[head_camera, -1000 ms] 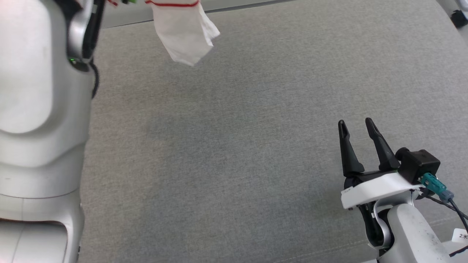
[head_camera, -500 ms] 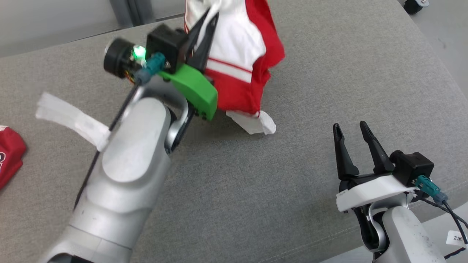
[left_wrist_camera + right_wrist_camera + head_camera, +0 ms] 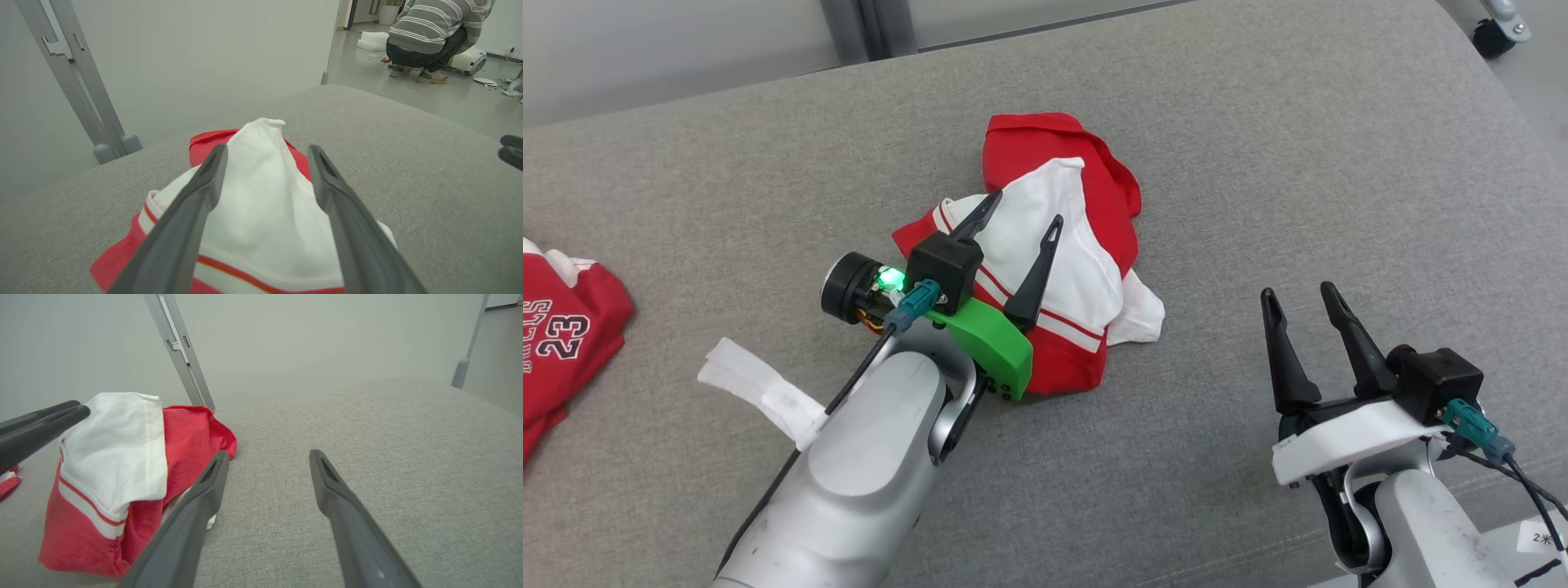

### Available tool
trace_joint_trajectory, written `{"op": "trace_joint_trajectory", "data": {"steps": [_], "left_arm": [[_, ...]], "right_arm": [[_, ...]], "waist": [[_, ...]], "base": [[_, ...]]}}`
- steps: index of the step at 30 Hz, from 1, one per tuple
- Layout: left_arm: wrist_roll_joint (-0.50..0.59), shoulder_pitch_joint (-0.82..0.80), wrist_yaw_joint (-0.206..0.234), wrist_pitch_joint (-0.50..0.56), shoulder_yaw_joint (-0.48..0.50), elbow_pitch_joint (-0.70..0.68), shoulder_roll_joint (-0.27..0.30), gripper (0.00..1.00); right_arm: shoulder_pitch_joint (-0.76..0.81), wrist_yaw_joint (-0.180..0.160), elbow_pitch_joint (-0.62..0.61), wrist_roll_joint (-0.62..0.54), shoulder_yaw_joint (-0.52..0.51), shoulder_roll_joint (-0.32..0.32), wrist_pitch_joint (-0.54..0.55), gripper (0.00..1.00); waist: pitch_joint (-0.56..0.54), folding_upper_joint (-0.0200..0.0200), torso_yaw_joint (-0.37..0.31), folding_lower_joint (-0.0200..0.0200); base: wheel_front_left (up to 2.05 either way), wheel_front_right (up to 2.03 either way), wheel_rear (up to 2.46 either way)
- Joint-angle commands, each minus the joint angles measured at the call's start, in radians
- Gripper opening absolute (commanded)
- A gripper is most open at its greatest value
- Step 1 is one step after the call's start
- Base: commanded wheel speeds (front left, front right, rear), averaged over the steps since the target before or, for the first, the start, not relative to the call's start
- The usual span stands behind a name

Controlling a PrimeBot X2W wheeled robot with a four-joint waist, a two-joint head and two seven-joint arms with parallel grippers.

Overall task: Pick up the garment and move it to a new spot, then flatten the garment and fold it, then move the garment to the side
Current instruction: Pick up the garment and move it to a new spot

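Left pincer [image 3: 1027, 207] released garment [image 3: 1015, 145].

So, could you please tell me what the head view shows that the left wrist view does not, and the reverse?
Head view: a second red shirt printed 23 near the cushion's left edge, and the green mount behind the left gripper.
Left wrist view: a person crouching on the floor beyond the cushion.
Both: the red-and-white garment crumpled on the grey cushion, with the left gripper's open fingers on either side of its white part.
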Motion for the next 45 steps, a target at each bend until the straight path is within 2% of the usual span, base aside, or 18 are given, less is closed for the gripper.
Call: {"op": "trace_joint_trajectory", "data": {"steps": [1,8,9,11,16,20,29,45], "left_arm": [[0.013,-0.011,0.013,-0.010,0.004,-0.012,0.002,1.00],[0.041,0.051,0.055,-0.016,0.087,-0.139,0.040,1.00],[0.074,0.131,0.075,-0.015,0.157,-0.234,0.086,1.00],[0.082,0.178,0.083,-0.015,0.194,-0.277,0.109,1.00],[0.105,0.292,0.100,-0.015,0.288,-0.356,0.156,1.00],[0.115,0.382,0.106,-0.015,0.362,-0.408,0.172,1.00],[0.139,0.549,0.086,-0.015,0.494,-0.459,0.125,1.00],[0.202,0.657,0.032,-0.015,0.604,-0.456,0.043,1.00]], "right_arm": [[0.016,0.000,-0.002,-0.007,0.001,-0.004,-0.003,1.00],[0.035,0.000,-0.019,-0.016,0.001,-0.019,-0.003,1.00],[0.047,0.000,-0.027,-0.021,-0.006,-0.024,-0.003,1.00],[0.059,0.000,-0.027,-0.025,-0.009,-0.025,-0.003,1.00],[0.073,0.000,-0.030,-0.029,-0.008,-0.026,-0.003,1.00],[0.079,0.000,-0.031,-0.029,-0.007,-0.033,-0.003,1.00],[0.098,0.000,-0.028,-0.029,0.001,-0.052,-0.003,1.00],[0.136,0.000,-0.030,-0.030,0.000,-0.063,-0.003,1.00]], "waist": [[-0.025,-0.0001,0.025,0.0000],[-0.062,-0.0001,0.081,0.0000],[-0.080,-0.0001,0.116,0.0000],[-0.090,-0.0001,0.135,0.0000],[-0.107,-0.0001,0.169,0.0000],[-0.118,-0.0001,0.191,0.0000],[-0.144,-0.0001,0.224,0.0000],[-0.165,-0.0001,0.214,0.0000]], "base": [[0.00,0.00,0.00],[0.00,0.00,0.00],[0.00,0.00,0.00],[0.00,0.00,0.00],[0.00,0.00,0.00],[0.00,0.00,0.00],[0.00,0.00,0.00],[0.00,0.00,0.00]]}}
